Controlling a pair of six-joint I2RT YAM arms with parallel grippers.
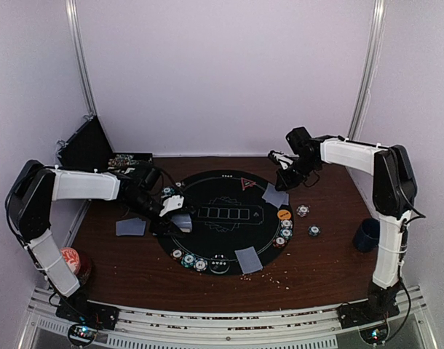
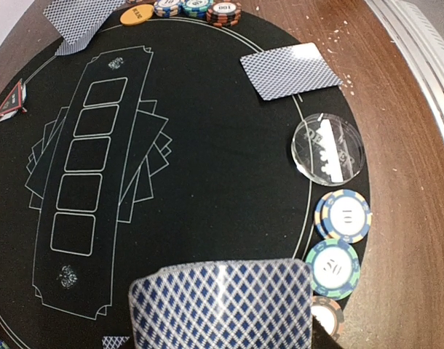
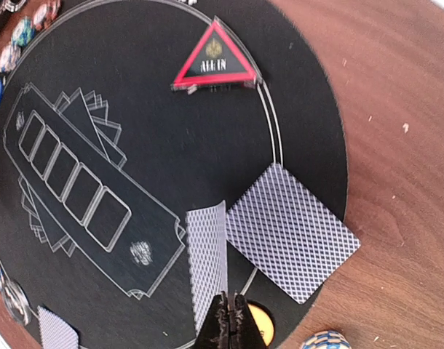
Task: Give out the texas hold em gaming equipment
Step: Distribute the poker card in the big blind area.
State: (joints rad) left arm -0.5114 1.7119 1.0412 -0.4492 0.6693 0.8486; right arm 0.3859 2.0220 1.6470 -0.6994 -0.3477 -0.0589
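Note:
My left gripper [image 1: 172, 211] hovers over the left side of the round black mat [image 1: 222, 225], shut on a stack of blue-backed playing cards [image 2: 222, 305] that hides its fingers in the left wrist view. My right gripper [image 3: 229, 323] is shut on a single playing card [image 3: 207, 254], held on edge over the mat's right rim beside a card lying flat [image 3: 291, 240]. The red triangle marker [image 3: 215, 62] rests at the mat's far edge. An orange button [image 3: 260, 325] lies just under the right fingertips. Striped chips [image 2: 343, 215] and a clear round button [image 2: 327, 147] line the near rim.
A loose card [image 1: 131, 227] lies on the wood left of the mat, another [image 1: 249, 259] at the near rim. Two chips [image 1: 302, 211] sit off the mat at right. A dark blue mug [image 1: 366, 234] stands far right, a red-topped can [image 1: 71, 260] near left, a black box [image 1: 87, 145] back left.

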